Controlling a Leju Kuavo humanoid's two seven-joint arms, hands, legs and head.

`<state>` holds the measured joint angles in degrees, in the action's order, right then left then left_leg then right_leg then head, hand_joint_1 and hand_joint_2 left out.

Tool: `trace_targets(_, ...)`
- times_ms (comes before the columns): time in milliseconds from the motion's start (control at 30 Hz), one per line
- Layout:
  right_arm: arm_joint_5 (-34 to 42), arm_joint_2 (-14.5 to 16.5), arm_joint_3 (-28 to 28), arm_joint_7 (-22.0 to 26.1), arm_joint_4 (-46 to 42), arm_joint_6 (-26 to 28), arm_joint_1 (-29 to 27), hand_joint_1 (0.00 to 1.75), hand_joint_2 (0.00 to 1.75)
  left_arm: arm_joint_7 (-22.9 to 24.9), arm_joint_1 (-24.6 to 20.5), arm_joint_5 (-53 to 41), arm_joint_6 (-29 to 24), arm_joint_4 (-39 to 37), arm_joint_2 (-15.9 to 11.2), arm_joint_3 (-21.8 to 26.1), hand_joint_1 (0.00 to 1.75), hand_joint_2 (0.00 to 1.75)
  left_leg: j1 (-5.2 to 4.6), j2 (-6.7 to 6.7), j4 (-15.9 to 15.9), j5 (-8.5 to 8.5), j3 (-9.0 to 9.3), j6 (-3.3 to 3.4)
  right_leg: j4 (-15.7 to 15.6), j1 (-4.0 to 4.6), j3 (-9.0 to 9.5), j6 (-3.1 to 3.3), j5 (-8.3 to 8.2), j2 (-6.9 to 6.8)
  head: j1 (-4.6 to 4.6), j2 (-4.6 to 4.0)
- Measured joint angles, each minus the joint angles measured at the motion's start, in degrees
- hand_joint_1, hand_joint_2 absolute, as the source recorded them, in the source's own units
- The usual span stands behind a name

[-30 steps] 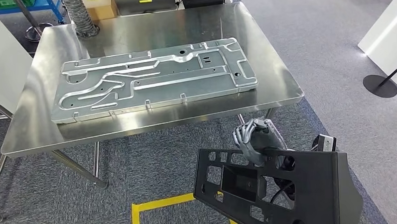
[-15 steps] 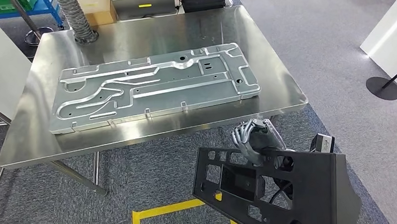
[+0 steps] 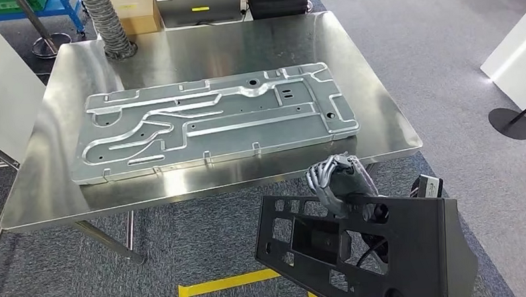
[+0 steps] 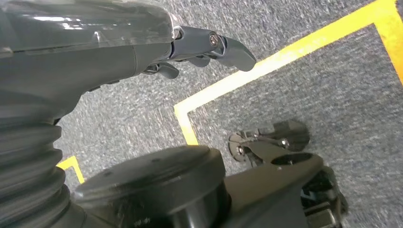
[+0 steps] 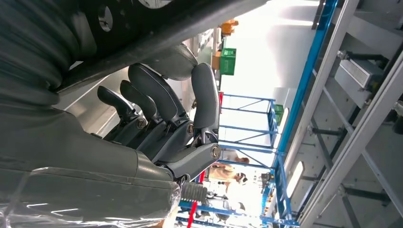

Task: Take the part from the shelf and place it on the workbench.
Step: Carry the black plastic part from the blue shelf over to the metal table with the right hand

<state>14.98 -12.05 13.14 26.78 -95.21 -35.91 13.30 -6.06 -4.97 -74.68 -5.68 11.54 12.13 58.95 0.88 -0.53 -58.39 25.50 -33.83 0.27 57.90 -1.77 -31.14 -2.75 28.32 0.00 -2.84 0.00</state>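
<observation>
At lower right, the right robot hand (image 3: pixel 337 182) curls over the black part's (image 3: pixel 366 250) top edge, below the desk (image 3: pixel 378 128), whose rim could catch it unless raised.

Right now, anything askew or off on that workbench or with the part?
Nothing damaged or spilled. The silver panel lies flat on the workbench, slightly skewed to its edges. The right hand holds the black part tilted, short of the bench.
</observation>
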Motion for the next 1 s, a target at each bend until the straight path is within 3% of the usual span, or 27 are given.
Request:
trace_targets(67,0.1,0.1,0.0,0.0,0.0,0.0,0.0,1.75,1.75,0.0,0.0,-0.1,0.0,0.0,0.0,0.0,0.00,1.75,0.01,0.02,0.4,0.17,0.56,0.87,4.1,-0.06,-1.91,-0.16,2.00,-0.03,0.01,0.00)
trace_targets(133,0.1,0.2,0.0,0.0,0.2,0.0,-0.1,1.75,1.75,0.1,0.0,-0.2,0.1,0.0,0.0,0.0,0.00,1.75,-0.33,0.07,0.4,0.56,0.97,1.45,12.3,0.08,-6.52,-0.03,4.91,-0.02,0.01,0.00)
trace_targets(167,0.2,0.2,0.0,0.0,0.3,0.0,-0.2,1.75,1.75,0.1,0.0,-0.2,0.1,0.0,0.0,0.0,0.00,1.75,-0.54,0.06,0.4,0.76,1.18,1.64,15.6,0.15,-8.74,0.06,5.58,-0.02,0.01,0.00)
trace_targets(200,0.2,0.2,0.0,0.0,0.4,0.0,-0.3,1.75,1.75,0.1,0.1,-0.2,0.2,0.0,0.0,0.0,0.00,1.75,-0.78,0.03,0.3,1.00,1.47,1.78,17.1,0.22,-10.10,0.24,5.12,-0.02,0.01,0.00)
trace_targets(233,0.2,0.2,0.0,0.0,0.5,0.0,-0.3,1.75,1.75,0.1,0.1,-0.2,0.2,0.0,0.0,0.0,0.00,1.75,-1.00,-0.03,0.3,1.28,1.87,1.86,16.1,0.35,-10.25,0.56,3.41,-0.02,0.02,0.00)
trace_targets(300,0.2,0.2,0.0,0.0,0.5,0.0,-0.3,1.75,1.75,0.0,0.1,-0.2,0.2,0.0,0.0,0.0,0.00,1.75,-1.31,-0.17,0.3,1.96,2.81,1.83,9.0,0.88,-7.83,1.59,-1.61,-0.03,0.02,0.00)
trace_targets(367,0.2,0.2,0.0,0.0,0.6,0.1,-0.2,1.75,1.75,-0.1,0.1,-0.2,0.2,0.0,0.0,0.0,0.00,1.75,-1.56,-0.24,0.3,2.59,3.28,1.47,2.8,1.52,-5.31,2.47,-4.07,-0.15,0.01,0.00)
trace_targets(433,0.2,0.2,0.0,0.1,0.6,0.1,-0.1,1.75,1.75,-0.4,0.0,-0.3,0.2,0.0,0.1,0.0,0.00,1.75,-1.59,-0.17,0.4,2.90,3.34,0.94,1.2,1.92,-4.65,2.76,-3.84,-0.13,0.01,0.00)
trace_targets(533,0.2,0.1,-0.1,0.0,0.6,0.1,0.1,1.75,1.75,-1.2,0.0,-0.3,0.4,0.0,0.0,0.0,0.00,1.75,-1.68,0.05,-0.5,3.97,3.38,0.05,0.0,1.40,-3.79,3.16,-3.81,-0.05,0.01,0.00)
trace_targets(600,0.2,0.0,-0.1,-0.5,0.8,0.1,0.9,1.75,1.75,-1.3,0.0,-0.3,0.6,0.0,0.0,0.0,0.00,1.75,-1.39,0.12,-5.9,6.68,0.80,-0.64,-0.5,1.09,-3.15,3.48,-3.73,-0.15,0.00,0.00)
trace_targets(667,1.0,-0.1,-0.1,-1.8,1.2,0.0,2.4,1.75,1.75,-1.4,-0.1,-0.3,0.8,0.0,0.0,0.0,0.00,1.75,-0.93,0.15,-13.5,9.22,-3.59,-1.20,-0.5,1.04,-2.96,3.60,-3.48,-0.16,-0.01,0.00)
trace_targets(700,1.8,-0.1,-0.1,-2.8,1.7,-0.1,3.5,1.75,1.75,-1.4,-0.2,-0.3,0.8,0.0,-0.1,0.0,0.00,1.75,-0.74,0.16,-15.4,9.15,-5.03,-1.40,-0.5,1.02,-2.83,3.56,-3.34,-0.13,-0.01,0.00)
trace_targets(733,2.8,-0.1,-0.1,-4.0,2.3,-0.2,4.9,1.75,1.75,-1.5,-0.3,-0.3,0.9,0.0,-0.1,0.0,0.00,1.75,-0.58,0.17,-15.2,7.93,-5.45,-1.56,-0.4,0.96,-2.67,3.47,-3.19,-0.06,-0.01,0.00)
trace_targets(800,5.6,-0.1,-0.2,-6.6,4.0,-0.5,8.8,1.75,1.75,-1.7,-0.3,-0.3,0.9,0.0,-0.2,0.0,0.00,1.75,-0.31,0.23,-8.7,3.05,-3.23,-1.65,-0.3,0.81,-2.23,3.12,-2.82,0.20,-0.01,0.00)
trace_targets(867,9.0,-0.1,-0.4,-8.9,6.2,-1.1,13.3,1.75,1.75,-1.8,-0.3,-0.3,0.9,0.0,-0.2,0.0,0.00,1.75,-0.34,0.27,-2.0,0.05,-0.58,-1.29,0.0,0.90,-2.10,2.55,-2.53,0.46,-0.01,0.00)
trace_targets(900,10.6,-0.1,-0.5,-10.0,7.3,-1.3,15.4,1.75,1.75,-1.9,-0.3,-0.3,0.9,0.0,-0.2,0.0,0.00,1.75,-0.41,0.27,-0.4,-0.28,-0.05,-0.96,0.1,0.99,-2.21,2.23,-2.50,0.52,0.00,0.00)
trace_targets(1000,14.3,0.0,-0.6,-12.5,10.5,-1.5,20.7,1.75,1.75,-1.9,-0.2,-0.3,0.9,0.0,-0.1,0.0,0.00,1.75,-0.55,0.18,0.2,-0.27,-0.04,0.33,0.2,0.91,-2.48,1.22,-2.46,0.51,0.00,0.00)
